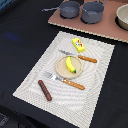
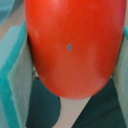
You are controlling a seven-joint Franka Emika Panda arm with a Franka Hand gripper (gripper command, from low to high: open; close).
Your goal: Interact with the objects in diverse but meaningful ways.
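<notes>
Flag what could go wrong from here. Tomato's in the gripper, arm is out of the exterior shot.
1. The tomato is round and smooth, held between the pads only at its sides; it may slip or roll out on a fast move.
2. It fills the wrist view, so what lies beneath is barely visible; placing is nearly blind.
3. The plate already holds the banana, with fork and knife close beside; dropped there, the tomato could roll off.

bare mat (image 1: 97, 60) beside the packet (image 1: 78, 44); plate (image 1: 61, 67), fork (image 1: 63, 80), knife (image 1: 79, 56) crowd the centre.
</notes>
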